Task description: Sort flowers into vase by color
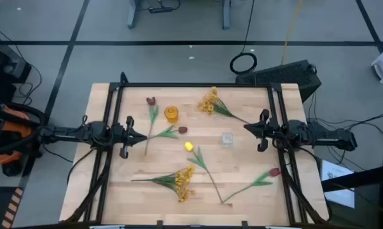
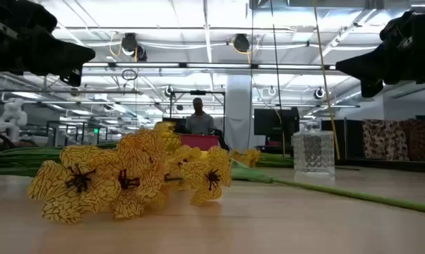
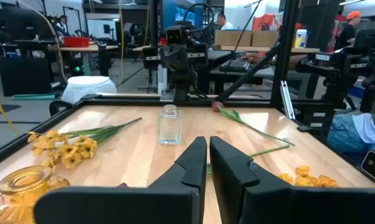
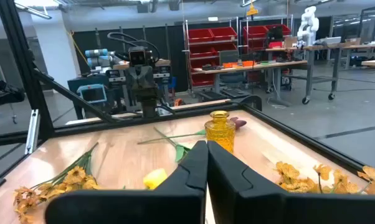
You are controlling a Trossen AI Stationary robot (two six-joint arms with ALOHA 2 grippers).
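From the high view, take the amber vase (image 1: 171, 114) as your landmark. The clear vase (image 1: 227, 139) stands to its right, the yellow tulip (image 1: 189, 146) between them and a little nearer you. One dark-red tulip (image 1: 151, 100) lies just left of the amber vase, another (image 1: 275, 172) well off to its lower right. Yellow sprays lie above right (image 1: 208, 102) and below (image 1: 184, 181). The left gripper (image 1: 140, 137) and right gripper (image 1: 247, 128) hover at either side, fingers closed on nothing.

In the low view, the near spray (image 2: 128, 180) hides part of the surface.

Both wrist views show closed fingers (image 3: 197, 163) (image 4: 194, 163). Crossed stems could drag a neighbour along, so pick carefully; a third red tulip is hard to make out.
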